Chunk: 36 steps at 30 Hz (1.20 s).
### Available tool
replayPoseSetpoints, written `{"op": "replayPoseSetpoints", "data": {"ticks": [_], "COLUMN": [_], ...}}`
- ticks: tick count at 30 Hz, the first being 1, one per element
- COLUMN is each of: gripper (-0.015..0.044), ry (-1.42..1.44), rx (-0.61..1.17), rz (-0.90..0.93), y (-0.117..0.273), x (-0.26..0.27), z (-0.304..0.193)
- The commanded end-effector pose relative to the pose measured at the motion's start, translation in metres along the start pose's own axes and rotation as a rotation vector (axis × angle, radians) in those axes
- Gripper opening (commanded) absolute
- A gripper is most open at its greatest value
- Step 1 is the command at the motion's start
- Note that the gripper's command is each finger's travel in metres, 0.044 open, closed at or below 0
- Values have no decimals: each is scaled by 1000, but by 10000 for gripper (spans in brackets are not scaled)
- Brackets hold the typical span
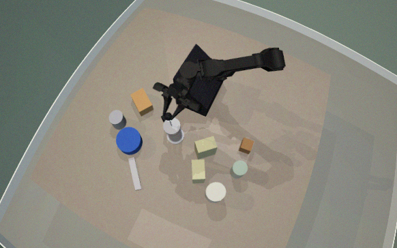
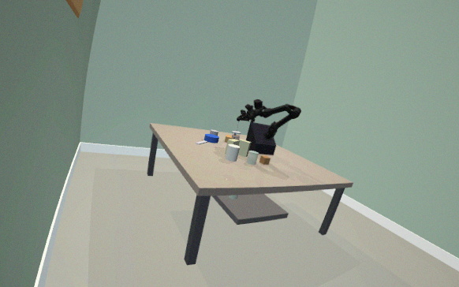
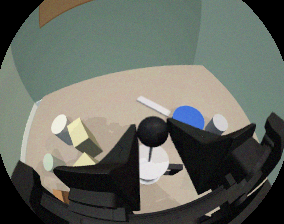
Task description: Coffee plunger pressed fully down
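The coffee press (image 1: 174, 131) (image 2: 236, 136) (image 3: 154, 165) stands upright on the table, with a white lid and a dark handle at its side. Its thin plunger rod rises well above the lid to a round black knob (image 1: 167, 116) (image 3: 153, 131). My gripper (image 1: 168, 115) (image 2: 239, 118) (image 3: 151, 125) is shut on the plunger knob, with one fingertip at each side of it, high above the lid. The fingers and knob hide part of the press in the wrist view.
A blue disc (image 1: 129, 140) (image 3: 188, 118), a grey cylinder (image 1: 116, 118) and an orange block (image 1: 142, 101) stand to one side of the press. Two pale yellow blocks, a white cylinder (image 1: 215, 191), a green cylinder (image 1: 240, 168) and a brown cube (image 1: 246, 145) stand on the other.
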<state>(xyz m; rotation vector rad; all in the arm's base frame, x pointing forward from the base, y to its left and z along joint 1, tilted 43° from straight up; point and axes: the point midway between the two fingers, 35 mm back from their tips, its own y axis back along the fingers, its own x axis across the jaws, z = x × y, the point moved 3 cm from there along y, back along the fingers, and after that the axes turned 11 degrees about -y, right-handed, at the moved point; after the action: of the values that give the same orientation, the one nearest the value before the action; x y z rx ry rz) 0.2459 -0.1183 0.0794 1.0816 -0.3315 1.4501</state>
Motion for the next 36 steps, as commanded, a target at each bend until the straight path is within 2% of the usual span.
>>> {"op": "replayPoseSetpoints", "data": {"ticks": [1, 36], "gripper": [121, 121], "ry": [-35, -41], "rx": [43, 33], "rz": [-16, -7], "y": [-8, -49], "x": [-7, -12], "z": [-21, -56]}}
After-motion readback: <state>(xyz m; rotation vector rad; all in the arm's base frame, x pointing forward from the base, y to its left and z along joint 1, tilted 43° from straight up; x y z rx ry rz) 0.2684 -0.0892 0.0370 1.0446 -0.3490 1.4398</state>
